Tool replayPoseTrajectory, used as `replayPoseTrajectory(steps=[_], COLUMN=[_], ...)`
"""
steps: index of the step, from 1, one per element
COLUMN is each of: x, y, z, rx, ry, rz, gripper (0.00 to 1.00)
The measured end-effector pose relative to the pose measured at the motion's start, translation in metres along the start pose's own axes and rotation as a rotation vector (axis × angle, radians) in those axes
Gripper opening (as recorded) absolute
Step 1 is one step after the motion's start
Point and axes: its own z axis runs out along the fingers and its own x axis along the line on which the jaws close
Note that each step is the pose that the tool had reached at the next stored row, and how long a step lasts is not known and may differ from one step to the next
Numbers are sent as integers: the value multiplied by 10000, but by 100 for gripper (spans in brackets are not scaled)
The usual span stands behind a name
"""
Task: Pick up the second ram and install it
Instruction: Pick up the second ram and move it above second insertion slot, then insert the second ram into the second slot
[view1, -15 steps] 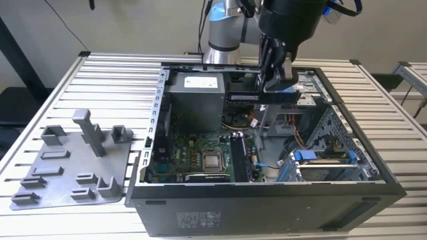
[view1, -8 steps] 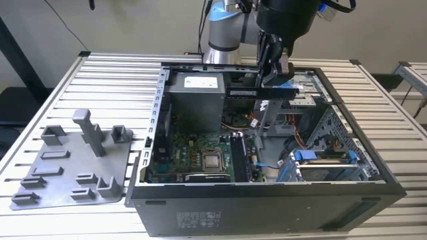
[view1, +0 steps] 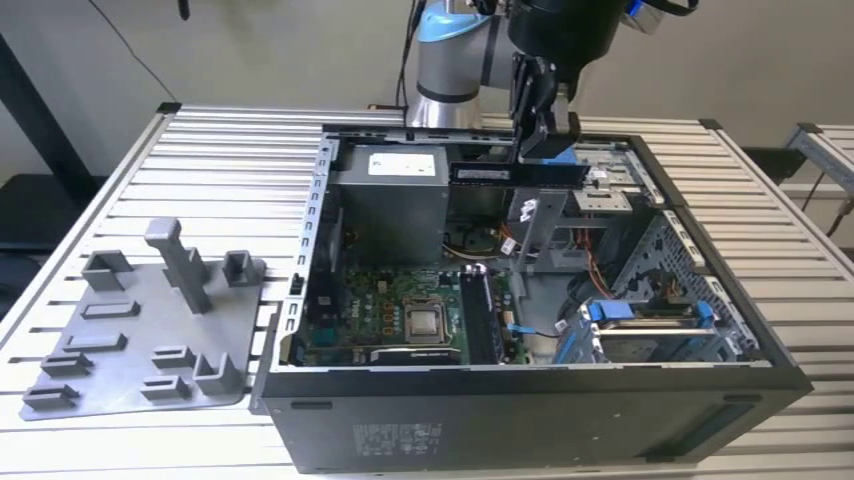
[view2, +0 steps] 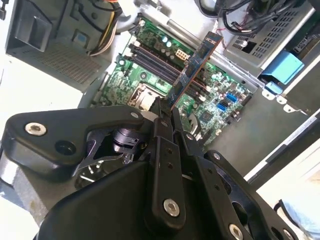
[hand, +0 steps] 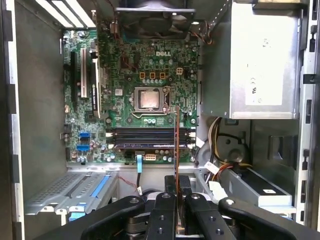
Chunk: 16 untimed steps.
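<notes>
Claw (view1: 541, 150) pressed together on the memory stick (view1: 514, 173), pinching its two flat faces. In the second wrist view the memory stick (view2: 195, 67) juts out well past the fingertips (view2: 161, 116), but the grip sits near the stick's middle. In the exterior view the stick hangs level in the air above the open computer case (view1: 534, 420), at about 1 o'clock from the silver processor (view1: 427, 322) and well clear of the green board (view1: 387, 300). It is not seated. In the first wrist view it shows edge-on (hand: 176, 145), crossing over the long memory slots (hand: 150, 135).

Grey tray (view1: 134, 330) lies on the bench (view1: 227, 140), at 9 o'clock from the case.

Handling, my read: light, thin and stiff, but fragile. It will likely snap or chip if bent, and the contact edge shouldn't be touched. Best hold is on the flat faces or short ends, squeezed gently – smooth faces could slip or tilt in the pinch.
</notes>
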Motion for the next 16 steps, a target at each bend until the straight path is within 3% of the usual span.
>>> replayPoseTrajectory(steps=[16], x=[-7], y=[0], z=[0], rx=[2], ry=[-1], rz=[48], gripper=[14])
